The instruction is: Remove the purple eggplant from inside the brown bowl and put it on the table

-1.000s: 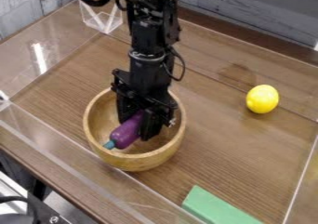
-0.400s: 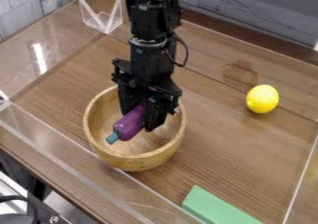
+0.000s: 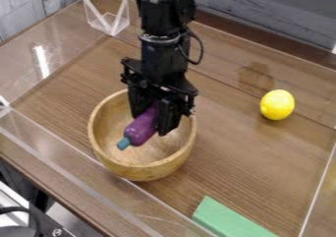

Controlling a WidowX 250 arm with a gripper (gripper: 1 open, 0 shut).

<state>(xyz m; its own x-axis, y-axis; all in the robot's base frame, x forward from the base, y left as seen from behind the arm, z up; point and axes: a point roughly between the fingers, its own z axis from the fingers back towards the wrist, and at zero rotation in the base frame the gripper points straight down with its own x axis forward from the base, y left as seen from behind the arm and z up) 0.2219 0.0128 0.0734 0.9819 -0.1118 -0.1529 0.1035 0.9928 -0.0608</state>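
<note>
My black gripper (image 3: 153, 123) points straight down over the brown bowl (image 3: 105, 150) and is shut on the purple eggplant (image 3: 141, 129). The eggplant hangs tilted between the fingers, its blue-teal stem end (image 3: 124, 143) lowest and to the left, lifted clear of the bowl's floor but still within the rim's outline. The bowl rests on the dark wood-grain table (image 3: 250, 157). The eggplant's upper end is hidden by the fingers.
A round yellow lemon (image 3: 277, 104) lies on the table to the right. A flat green block (image 3: 234, 220) sits at the front edge. Clear acrylic walls (image 3: 39, 59) border the tabletop on the left and front.
The gripper has risen a little with the eggplant, lifting it off the bowl's floor. The bowl, lemon and green block have stayed put.
</note>
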